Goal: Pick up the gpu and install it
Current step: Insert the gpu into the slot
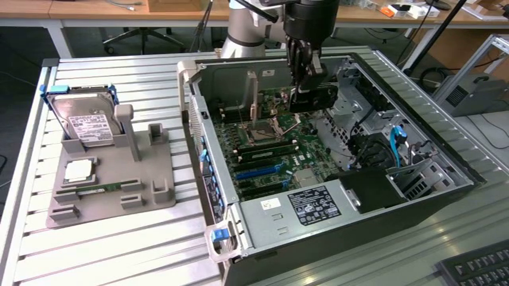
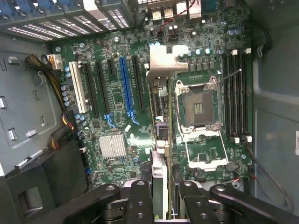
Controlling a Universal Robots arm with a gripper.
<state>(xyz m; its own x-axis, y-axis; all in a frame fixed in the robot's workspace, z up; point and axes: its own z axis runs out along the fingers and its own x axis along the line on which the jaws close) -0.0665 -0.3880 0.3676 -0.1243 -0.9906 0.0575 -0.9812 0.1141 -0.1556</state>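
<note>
My gripper (image 1: 306, 83) reaches down into the open computer case (image 1: 334, 205) and is shut on the gpu (image 1: 312, 100). The card hangs upright above the motherboard (image 1: 266, 158). In the wrist view I see the gpu (image 2: 161, 135) edge-on between my two black fingers (image 2: 140, 200), with its silver end bracket (image 2: 168, 63) at the far end. It hovers over the board between the row of expansion slots, including a blue slot (image 2: 125, 84), and the open CPU socket (image 2: 198, 109). No slot holds a card.
On the exterior view's left, a grey holder (image 1: 151, 199) carries a silver hard drive (image 1: 87, 125), a CPU (image 1: 80, 171) and a RAM stick (image 1: 99, 187). Case walls, a drive cage (image 1: 358, 101) and cables (image 1: 397, 143) surround the board. A keyboard (image 1: 477, 268) lies at the front right.
</note>
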